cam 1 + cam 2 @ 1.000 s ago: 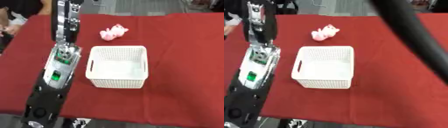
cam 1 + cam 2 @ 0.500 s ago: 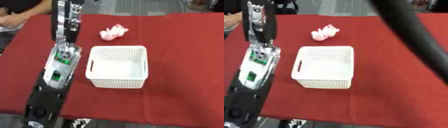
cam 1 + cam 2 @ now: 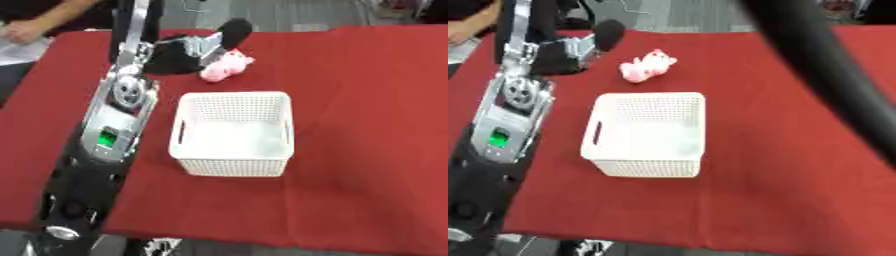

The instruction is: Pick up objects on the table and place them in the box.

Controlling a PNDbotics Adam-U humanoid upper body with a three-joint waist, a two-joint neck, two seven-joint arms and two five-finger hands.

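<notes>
Up at the far side of the red table (image 3: 367,150), the left hand (image 3: 194,50) hangs just beside a pink soft toy (image 3: 225,66); whether its fingers are spread or curled cannot be told. The toy lies on the cloth at the hand's right, seemingly untouched. Nearer than both stands the white box (image 3: 233,133), empty. A dark, blurred cable-like strip crosses the right eye view; the right hand is unseen.
</notes>
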